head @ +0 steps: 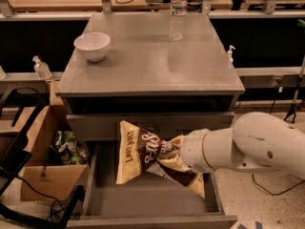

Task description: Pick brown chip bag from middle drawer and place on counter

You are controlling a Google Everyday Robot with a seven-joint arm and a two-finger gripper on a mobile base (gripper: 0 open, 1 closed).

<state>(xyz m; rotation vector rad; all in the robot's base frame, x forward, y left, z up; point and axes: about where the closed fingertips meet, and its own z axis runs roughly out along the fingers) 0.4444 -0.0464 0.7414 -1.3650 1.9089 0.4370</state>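
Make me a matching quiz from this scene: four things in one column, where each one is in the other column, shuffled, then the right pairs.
Things:
1. brown chip bag
2. white bowl
3. water bottle
4. gripper

Places:
A. at the back of the counter
B. clamped on the bag's crumpled end
C. on the counter, picture-left
D. held up above the floor of the open middle drawer

Pairs: 1-D, 2-C, 3-A, 4-B
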